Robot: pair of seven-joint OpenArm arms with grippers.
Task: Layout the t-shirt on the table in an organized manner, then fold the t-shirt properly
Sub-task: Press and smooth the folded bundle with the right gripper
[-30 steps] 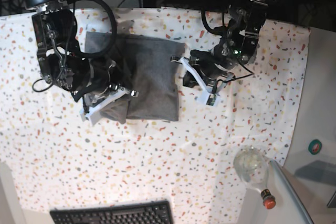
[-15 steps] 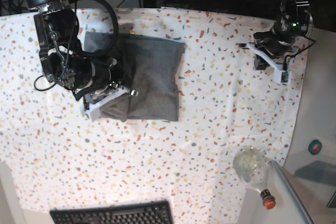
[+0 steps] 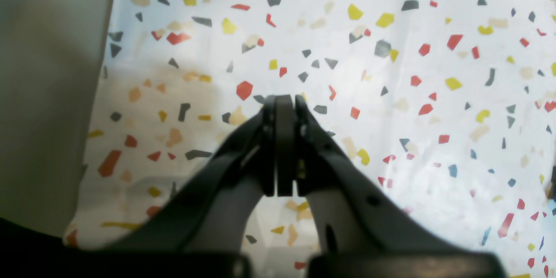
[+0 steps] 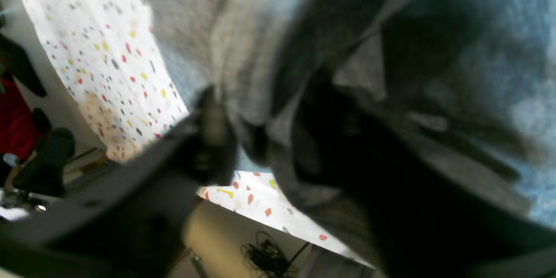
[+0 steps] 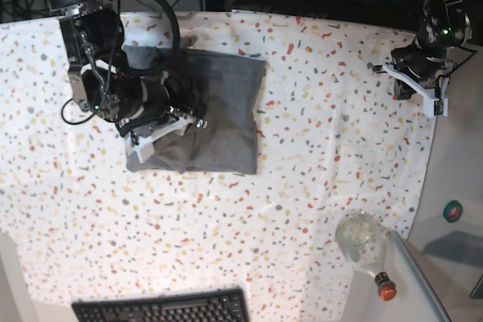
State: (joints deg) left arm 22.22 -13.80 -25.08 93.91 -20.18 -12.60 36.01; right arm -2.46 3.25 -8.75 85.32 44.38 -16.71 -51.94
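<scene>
The grey t-shirt point(image 5: 223, 103) lies as a folded rectangle on the speckled table point(image 5: 317, 171), left of the middle. My right gripper point(image 5: 170, 127) hovers over the shirt's lower left part. In the right wrist view its fingers point(image 4: 213, 139) stand apart, with loose grey t-shirt point(image 4: 243, 30) cloth draped between and over them, so the right gripper point(image 4: 260, 130) is open. My left gripper point(image 5: 415, 84) is far off, near the table's right edge. In the left wrist view the left gripper point(image 3: 280, 100) is shut on nothing, above the bare table point(image 3: 391, 52).
A black keyboard point(image 5: 162, 308) lies at the front edge. A clear glass bottle point(image 5: 362, 243) with a red cap rests at the front right corner. The table's right edge runs just beside the left gripper, where a beige surface point(image 3: 43, 95) begins.
The left arm has swung away from the shirt to the table's right edge. The right gripper's fingers have spread apart, and it has shifted right over the shirt's lower left fold.
</scene>
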